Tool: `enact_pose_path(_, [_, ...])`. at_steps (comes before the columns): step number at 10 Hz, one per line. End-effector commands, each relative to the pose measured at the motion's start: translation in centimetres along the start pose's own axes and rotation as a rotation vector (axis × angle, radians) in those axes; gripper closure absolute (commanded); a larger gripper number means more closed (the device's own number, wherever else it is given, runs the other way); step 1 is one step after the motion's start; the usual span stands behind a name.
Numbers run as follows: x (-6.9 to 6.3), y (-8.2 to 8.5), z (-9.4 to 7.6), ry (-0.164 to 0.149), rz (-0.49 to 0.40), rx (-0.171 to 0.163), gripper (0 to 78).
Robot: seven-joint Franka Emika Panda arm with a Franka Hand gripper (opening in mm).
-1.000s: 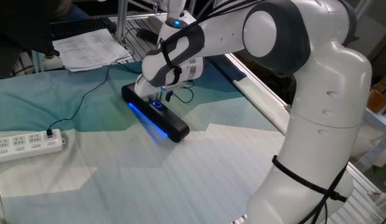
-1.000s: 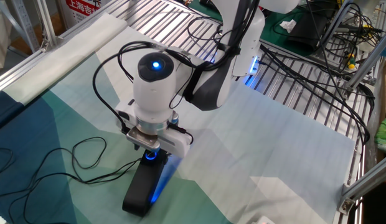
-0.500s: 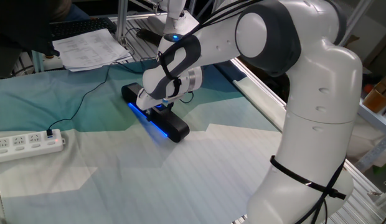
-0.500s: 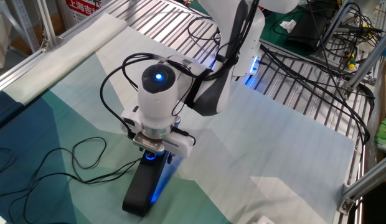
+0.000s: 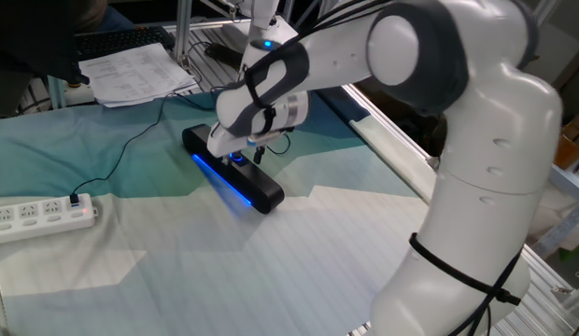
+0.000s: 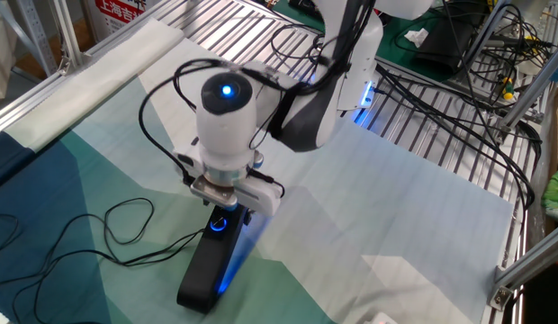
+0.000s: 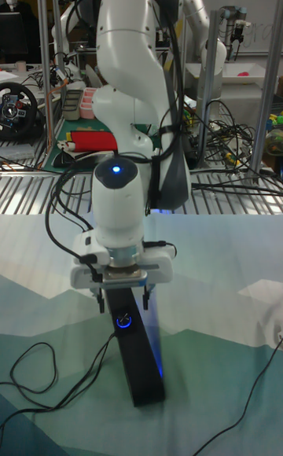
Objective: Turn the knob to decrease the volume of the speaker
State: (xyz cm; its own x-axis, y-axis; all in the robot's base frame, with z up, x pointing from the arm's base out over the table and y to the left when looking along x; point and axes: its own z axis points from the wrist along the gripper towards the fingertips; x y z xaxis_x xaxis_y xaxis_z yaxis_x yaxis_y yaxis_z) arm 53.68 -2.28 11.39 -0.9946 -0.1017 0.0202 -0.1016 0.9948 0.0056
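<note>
- One fixed view: the soundbar (image 5: 233,168) lies on the teal and white cloth (image 5: 271,261), blue strip lit along its near edge. The gripper (image 5: 244,155) hangs just over the knob (image 5: 238,159). A white power strip (image 5: 42,215) sits well apart.
- The other fixed view: the knob (image 6: 217,225) glows blue on the soundbar (image 6: 210,265), uncovered below the gripper (image 6: 232,216).
- Tall fixed view: the fingers (image 7: 146,297) stand spread wide, above and either side of the knob (image 7: 124,320), touching nothing.
</note>
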Motion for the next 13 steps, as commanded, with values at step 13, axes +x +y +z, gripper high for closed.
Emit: enact_pose_path(13, [0.6, -3.4, -9.8, 0.057, 0.068, 0.007, 0.1])
